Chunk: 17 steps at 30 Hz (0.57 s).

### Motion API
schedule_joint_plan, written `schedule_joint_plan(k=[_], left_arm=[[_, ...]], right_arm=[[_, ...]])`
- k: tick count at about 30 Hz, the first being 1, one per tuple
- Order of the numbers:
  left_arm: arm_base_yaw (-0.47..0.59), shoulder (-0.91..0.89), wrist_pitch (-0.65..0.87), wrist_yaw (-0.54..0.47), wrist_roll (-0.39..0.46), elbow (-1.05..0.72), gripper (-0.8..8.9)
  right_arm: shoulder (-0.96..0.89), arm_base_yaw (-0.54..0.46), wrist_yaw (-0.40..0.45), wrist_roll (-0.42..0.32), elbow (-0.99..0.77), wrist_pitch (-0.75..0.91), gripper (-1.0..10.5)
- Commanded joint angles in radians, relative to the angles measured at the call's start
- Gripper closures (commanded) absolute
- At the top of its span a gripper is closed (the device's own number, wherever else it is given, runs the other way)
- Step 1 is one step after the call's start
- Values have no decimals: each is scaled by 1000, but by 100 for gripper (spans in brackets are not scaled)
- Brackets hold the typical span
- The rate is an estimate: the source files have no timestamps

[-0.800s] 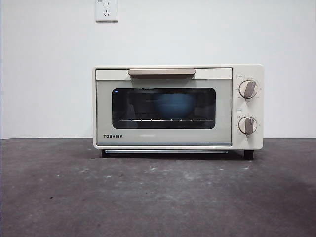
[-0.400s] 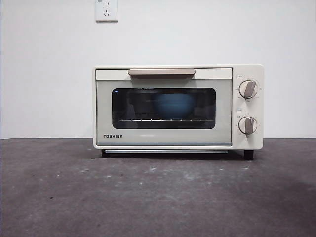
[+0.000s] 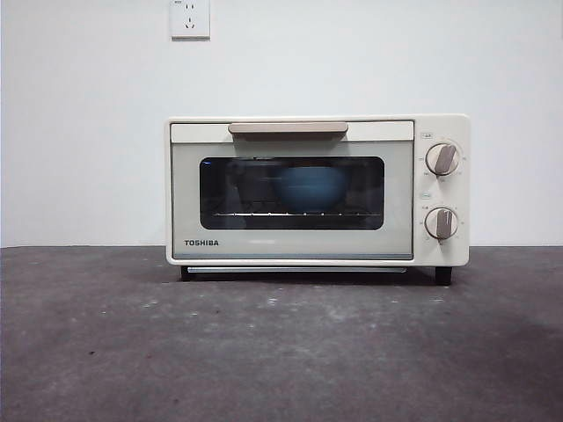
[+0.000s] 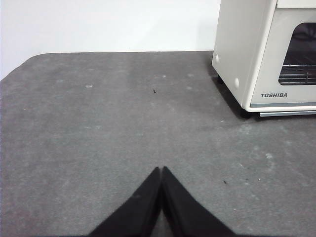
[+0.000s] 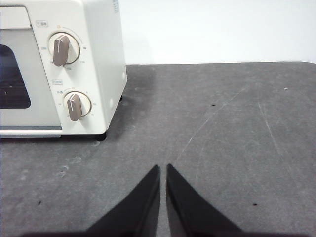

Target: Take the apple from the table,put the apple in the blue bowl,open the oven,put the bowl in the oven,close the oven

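oven (image 3: 317,190) sits at the far side of the table (image 3: 281,352), against a white wall, door shut, bar handle (image 3: 288,129) across the top of the door. bowl (image 3: 310,187) is inside, seen thru the dark glass, sitting on the wire rack (image 3: 290,214), roughly mid-oven. apple can't be made out thru the glass. two knobs (image 3: 442,159) stacked on the oven's right panel, toshiba lettering low on the door's left. wall socket (image 3: 190,18) up on the wall, left of oven centre.

no arm shows in the front view.

left gripper (image 4: 161,170) hangs over bare table, left of the oven & nearer than it; its two black jaws meet at the tips, nothing btwn them. oven's left side and front corner show in that wrist view, well apart from the tips.

right gripper (image 5: 163,168) hangs over bare table right of the oven, nearer than it; jaws nearly together w/ only a thin slit btwn them, holding nothing. both knobs show in that view, pointers about upright.

table is dark grey w/ pale scuffs, nothing else on it in front of the oven.
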Motion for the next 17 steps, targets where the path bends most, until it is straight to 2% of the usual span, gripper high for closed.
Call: schedule_joint_plan(k=[1, 17], left_arm=[[3, -2, -29, 2, -2, -10, 806], [3, -2, -29, 2, -3, -10, 806]], right_arm=[[-2, 1, 2, 13, -5, 10, 941], [-2, 1, 2, 13, -5, 10, 941]])
